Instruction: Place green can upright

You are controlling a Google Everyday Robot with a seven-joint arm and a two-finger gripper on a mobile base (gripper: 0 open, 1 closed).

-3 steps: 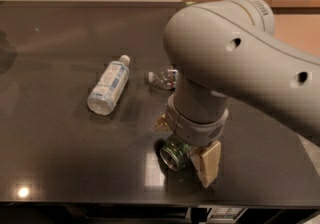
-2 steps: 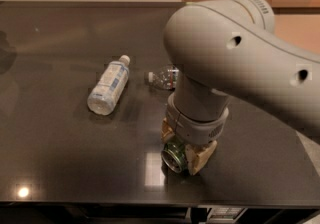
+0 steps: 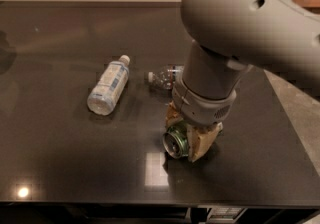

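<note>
gripper (image 3: 187, 143): down low at the front-middle of the table, hanging straight off the big grey arm (image 3: 240, 33), and it looks clamped on the green can

fingers (image 3: 202, 144): tan pads sit one on each side of the can. A second ago the near one was splayed out wider; now it's tucked in against the metal, so I'd say the squeeze just finished

green can (image 3: 176, 144): between the pads and on its side, silver top facing out toward the front-left. It's pretty much where it was a second ago, and I honestly can't tell if it's off the surface yet

what that means: grab looks done, but the can isn't upright, so the real job (lift, tip it onto its base, let go) is all still ahead imo

clear bottle (image 3: 162, 78): lying down just behind the gripper, half hidden by the wrist, hasn't budged

labelled bottle (image 3: 107, 88): white-blue one, lying well off to the left, same spot as before

table (image 3: 60, 168): dark and glossy, so a sloppy set-down might let the can skid or tip back over
</note>
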